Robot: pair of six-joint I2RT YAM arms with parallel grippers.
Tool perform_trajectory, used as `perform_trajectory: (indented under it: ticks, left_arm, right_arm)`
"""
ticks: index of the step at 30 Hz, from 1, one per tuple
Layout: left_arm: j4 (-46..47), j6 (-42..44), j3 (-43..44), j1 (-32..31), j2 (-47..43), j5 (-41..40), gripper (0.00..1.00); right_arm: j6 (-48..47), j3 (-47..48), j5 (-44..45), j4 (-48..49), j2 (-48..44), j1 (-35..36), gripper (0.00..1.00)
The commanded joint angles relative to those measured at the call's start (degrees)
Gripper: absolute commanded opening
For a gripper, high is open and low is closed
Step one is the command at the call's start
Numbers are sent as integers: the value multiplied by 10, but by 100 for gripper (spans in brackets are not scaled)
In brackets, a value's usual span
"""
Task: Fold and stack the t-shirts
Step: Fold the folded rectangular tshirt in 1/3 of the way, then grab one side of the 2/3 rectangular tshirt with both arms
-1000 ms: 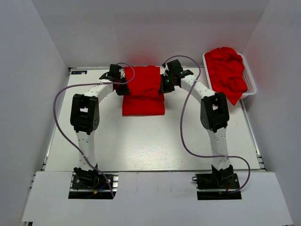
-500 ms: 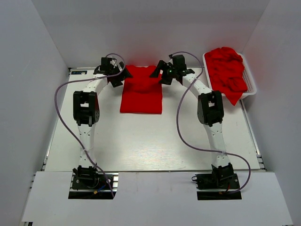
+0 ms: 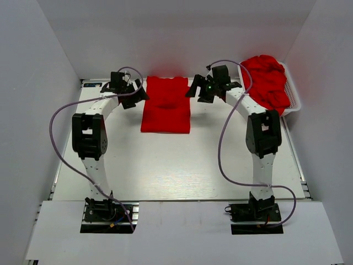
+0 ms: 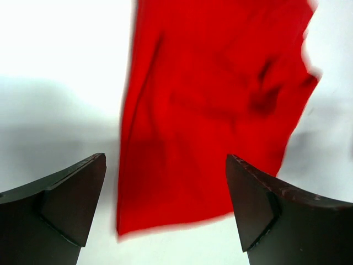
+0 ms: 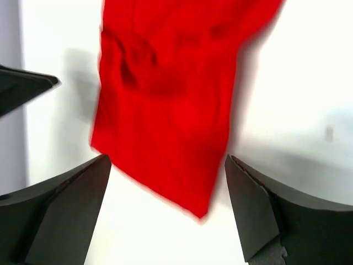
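Folded t-shirt (image 3: 165,106) lies flat at the far middle of the surface (image 3: 165,165), and nothing holds it.
Left end effector (image 3: 138,95) and right end effector (image 3: 196,93) hover just beside its left and right edges, each one with the fingers wide apart and empty. More red t-shirts (image 3: 267,83) are heaped in the white basket (image 3: 297,100) at the far right corner.

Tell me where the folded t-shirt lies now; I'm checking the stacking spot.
In the top view, the folded t-shirt lies on the table, far centre, between the left gripper and right gripper.
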Motion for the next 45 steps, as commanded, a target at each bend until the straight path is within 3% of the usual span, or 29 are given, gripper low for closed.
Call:
perform_trajectory:
  ticks: [1,5,8,18,25,28,32,34,37,38,39,41,43,45]
  left_arm:
    - [-14,58,-88,-9,-98,-43,100]
    - [-8,73,-198,-9,-155,-65,100]
    - [-7,86,-228,-14,-171,-65,100]
    - [4,99,-234,-30,-129,-58,100]
    - [9,104,-241,-43,-100,-52,80]
    - [21,104,-252,-49,-94,-52,72]
    - [21,104,-252,-60,-82,-52,58]
    - [21,99,-270,-66,-82,-52,57]
    - [32,93,-287,-66,-87,-47,38]
    - [38,88,-295,-71,-87,-42,25]
    - [38,87,-295,-71,-87,-42,19]
    - [38,82,-295,-71,-93,-37,0]
    - [38,82,-302,-71,-107,-30,0]
    - [44,82,-320,-71,-126,-30,0]
  right_arm:
    - [-78,-107,47,-36,-89,24,90]
    - [-89,-193,66,-35,-131,48,90]
    - [-82,-230,71,-33,-138,58,90]
    - [-47,-231,51,-5,-84,80,90]
    - [-32,-224,37,6,-54,85,90]
    - [-25,-219,24,11,-40,89,85]
    - [-17,-215,9,22,-28,93,70]
    - [-17,-218,12,25,-32,95,59]
    - [-10,-228,11,37,-38,97,42]
    - [-9,-229,11,40,-38,97,37]
    - [-9,-229,7,41,-40,97,31]
    - [-8,-235,11,45,-45,97,10]
    - [-10,-250,13,48,-67,98,0]
    - [-18,-259,21,48,-88,97,0]
